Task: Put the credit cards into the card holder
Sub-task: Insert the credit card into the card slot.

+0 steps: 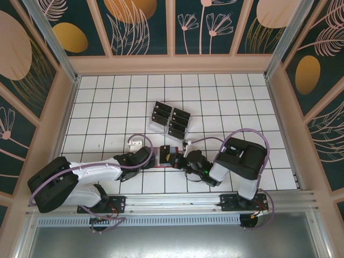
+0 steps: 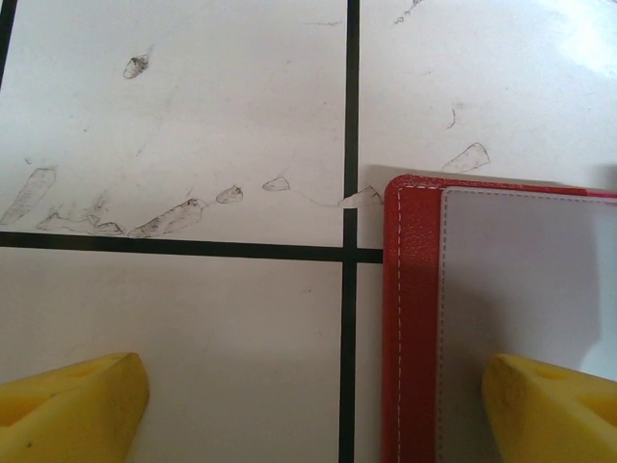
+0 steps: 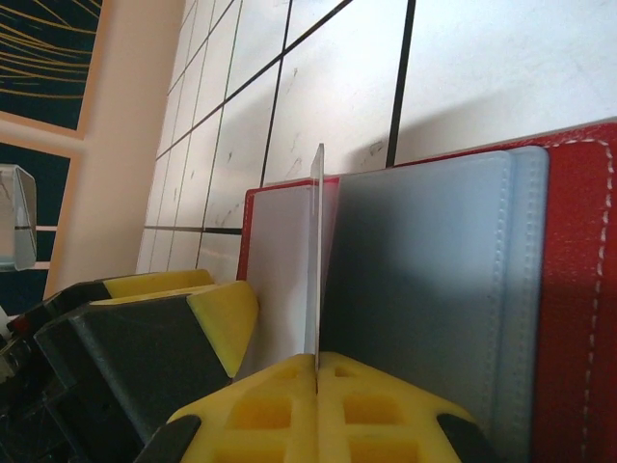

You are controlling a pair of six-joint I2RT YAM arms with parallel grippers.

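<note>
Red wallet [image 1: 172, 158] lies open on the white tiled table [image 1: 107, 107] in the overhead view, a rack [image 1: 157, 129] of dark cards [image 1: 177, 115] just beyond it. On the left wrist camera my left gripper [image 2: 313, 415] stands spread wide, one finger [image 2: 549, 405] over the wallet. On the right wrist camera my right gripper [image 3: 317, 371] pinches a thin card [image 3: 314, 241] edge-on over the wallet.

1. Table [image 1: 107, 107]: flat white top, divided into squares by thin black grid lines.
2. Surface condition: grey scuff marks [image 2: 174, 220] run across one square just beside a line crossing.
3. Card holder [image 2: 413, 309]: red, lies open and flat on the table near its front edge, pale inner pockets facing up.
4. Clear plastic rack [image 1: 170, 119]: stands on the table near the middle, behind the card holder and apart from it, with dark credit cards [image 1: 161, 108] in its slots.
</note>
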